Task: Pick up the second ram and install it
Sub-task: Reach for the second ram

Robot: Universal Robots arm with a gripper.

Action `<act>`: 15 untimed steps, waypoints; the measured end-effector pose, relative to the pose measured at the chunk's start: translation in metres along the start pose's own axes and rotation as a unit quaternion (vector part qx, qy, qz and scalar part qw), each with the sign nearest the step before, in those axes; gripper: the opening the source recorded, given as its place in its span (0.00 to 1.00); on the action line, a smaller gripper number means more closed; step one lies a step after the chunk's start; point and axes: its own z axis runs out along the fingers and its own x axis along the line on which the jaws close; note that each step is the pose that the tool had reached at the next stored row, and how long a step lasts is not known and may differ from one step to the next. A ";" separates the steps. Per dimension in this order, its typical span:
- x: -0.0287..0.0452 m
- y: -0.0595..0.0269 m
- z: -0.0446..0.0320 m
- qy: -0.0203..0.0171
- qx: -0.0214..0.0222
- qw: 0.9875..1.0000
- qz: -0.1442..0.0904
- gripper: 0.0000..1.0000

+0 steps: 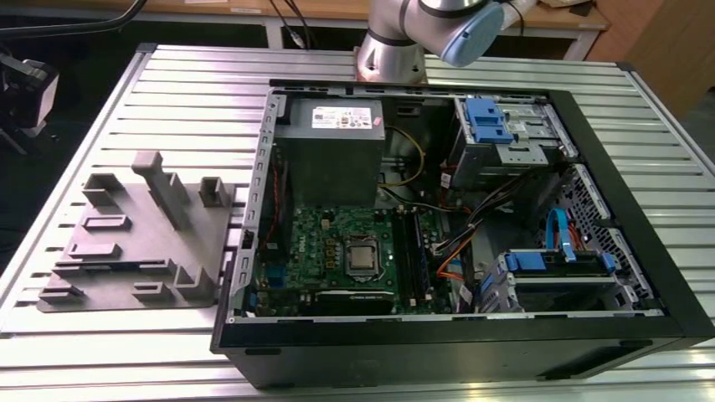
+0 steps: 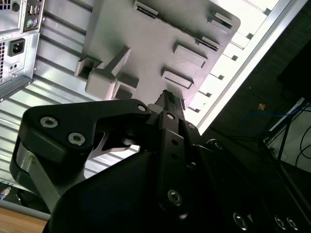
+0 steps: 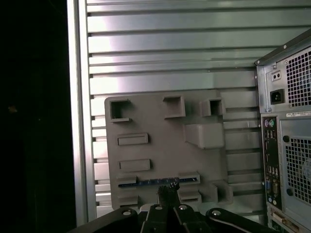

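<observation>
I've got the black two-finger gripper [image 3: 167, 188] pinched together on nothing, hovering above the grey plastic fixture block [image 3: 160, 150], with the thin dark-blue ram stick [image 3: 141, 182] slotted straight beyond the fingertips, untouched, long axis seemingly along their opening line.

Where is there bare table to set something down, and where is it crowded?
In the exterior view, bare table slats lie between the grey fixture block and the far edge, and along the near edge below the block. The open computer case is packed throughout.
</observation>
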 end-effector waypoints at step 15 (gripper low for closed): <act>0.0009 -0.0003 0.0041 0.000 -0.001 1.000 0.000 0.07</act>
